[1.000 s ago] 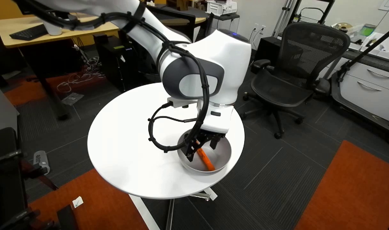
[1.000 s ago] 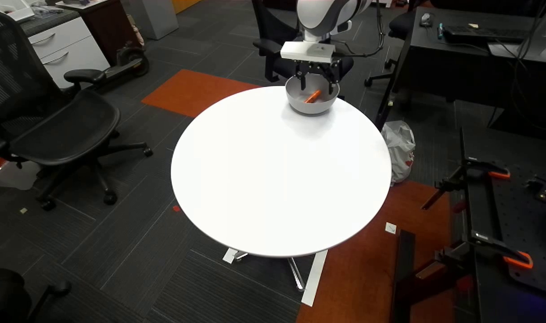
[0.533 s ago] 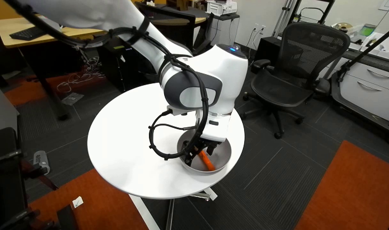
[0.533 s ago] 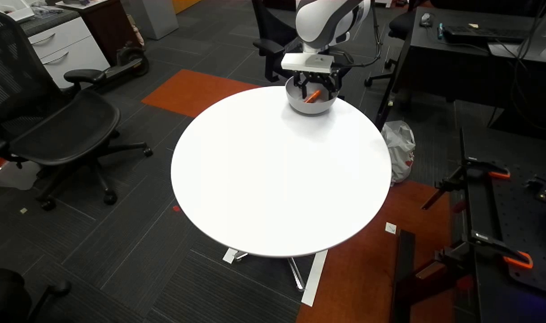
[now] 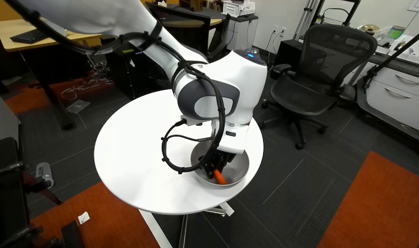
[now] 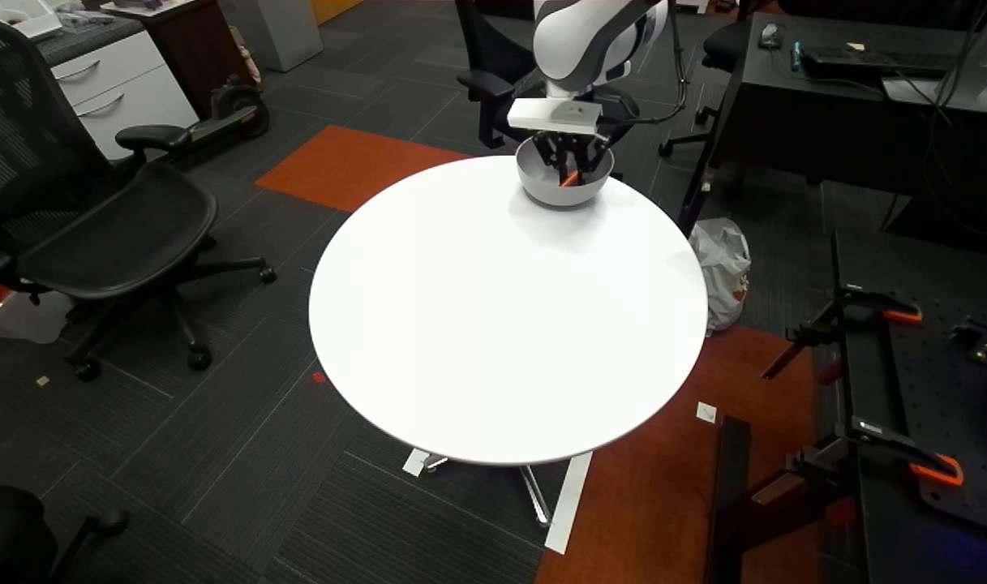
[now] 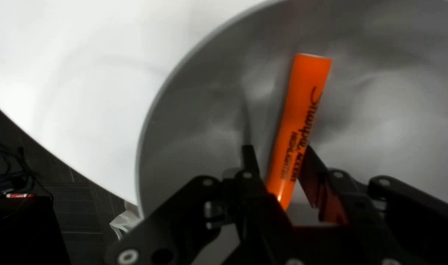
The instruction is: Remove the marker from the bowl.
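Marker (image 7: pixel 299 121), an orange stick with black lettering in which HIGHLIGHTER can be read, lies inside the bowl (image 7: pixel 194 125), aslant between the two fingers (image 7: pixel 250 162) of the gripper (image 7: pixel 279 149). The jaws stand narrow about it, one finger to each side; in the wrist view its lower end passes out of sight among the dark parts of the gripper, and whether both pads press on it cannot be told. The gripper points down into the bowl, its tips within the circle of the rim in both exterior views. The bowl, round, grey and pale-rimmed, sits upright near the edge of the round white table (image 7: pixel 80 99). Above it rises the arm (image 5: pixel 252 79), white with dark grey panels; a black cable (image 5: pixel 222 110) is strapped along it and hangs in a loop that, in an exterior view, crosses in front of the bowl's rim. Past the table, on dark carpet (image 5: pixel 305 193), stands a mesh chair (image 5: pixel 302 98). In an exterior view a white plastic bag (image 6: pixel 722 272) shows just beyond the table's edge. Farther off are a wooden desk (image 5: pixel 8 27) bearing a keyboard (image 5: pixel 30 36), and white drawers (image 5: pixel 397 100) with metal handles.
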